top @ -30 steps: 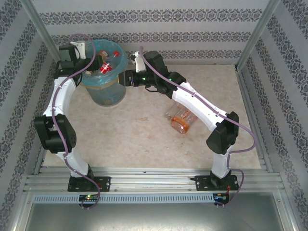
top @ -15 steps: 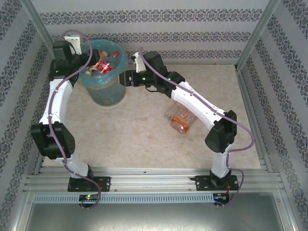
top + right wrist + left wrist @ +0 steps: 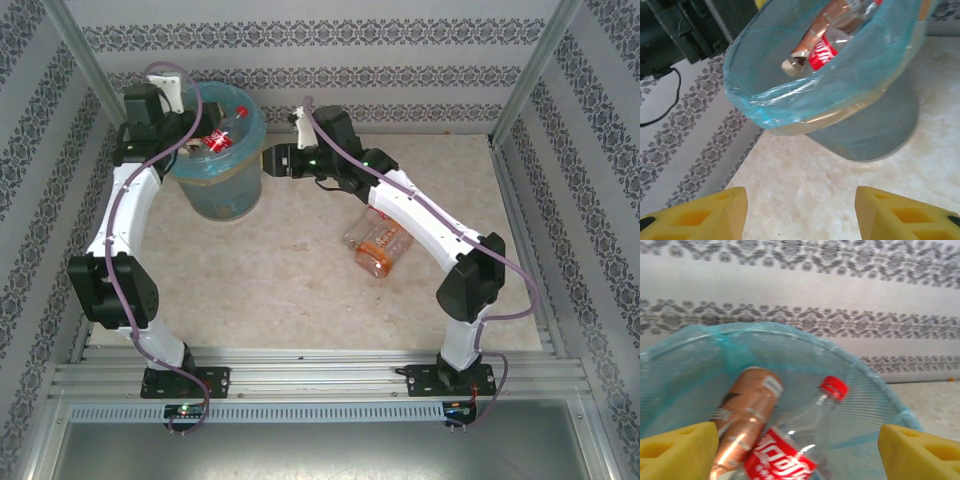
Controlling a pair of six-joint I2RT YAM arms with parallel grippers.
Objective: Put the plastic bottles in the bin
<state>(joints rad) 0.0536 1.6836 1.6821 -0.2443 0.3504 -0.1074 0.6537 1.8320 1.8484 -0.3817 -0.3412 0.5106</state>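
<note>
Bin [image 3: 867, 135], blue-bagged, upper centre and right; plastic bottles [image 3: 826, 47] inside, one red-labelled. Right gripper [image 3: 800, 215], bottom edge: yellow fingertips [image 3: 695, 212] apart, nothing between. Marbled tabletop [image 3: 805, 175] beneath.

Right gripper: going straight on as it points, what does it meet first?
Most likely the round translucent bin lined with a light blue bag, on its side wall; depth is hard to judge.

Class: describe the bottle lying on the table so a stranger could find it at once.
Start at the marbled table, then find the right arm crossing it. Beside that arm's middle lies an orange bottle. Unlike the bottles in the bin, it lies outside.
</note>
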